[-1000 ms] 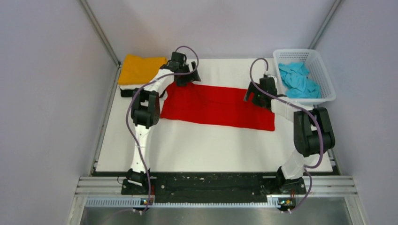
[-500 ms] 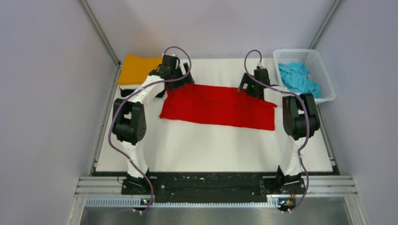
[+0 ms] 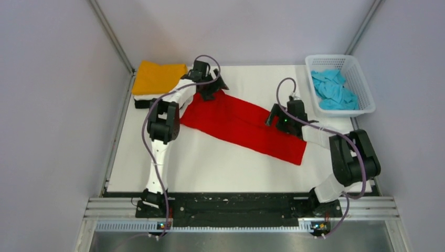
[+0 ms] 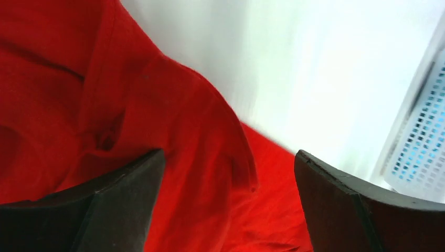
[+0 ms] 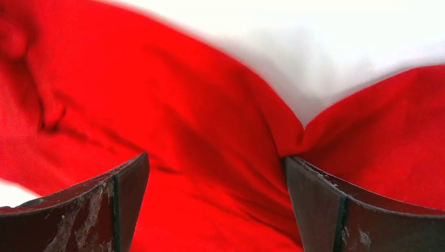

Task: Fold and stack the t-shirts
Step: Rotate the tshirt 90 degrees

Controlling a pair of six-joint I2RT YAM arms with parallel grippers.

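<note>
We see a robotics lab test cell: plain pale walls (image 3: 52,131) on aluminium struts (image 3: 110,37) enclose a white table (image 3: 225,168), while the cabled left arm (image 3: 160,126) and right arm (image 3: 346,152) are bolted to a slotted metal rail (image 3: 236,207).

red t-shirt (image 3: 241,123); orange-yellow t-shirt (image 3: 157,77); light-blue t-shirt (image 3: 333,90); white lattice basket (image 3: 343,112); white table (image 3: 210,163)

Even, bright overhead light; soft shadows; both wrist views blurred, white table (image 3: 210,163) overexposed.
</note>
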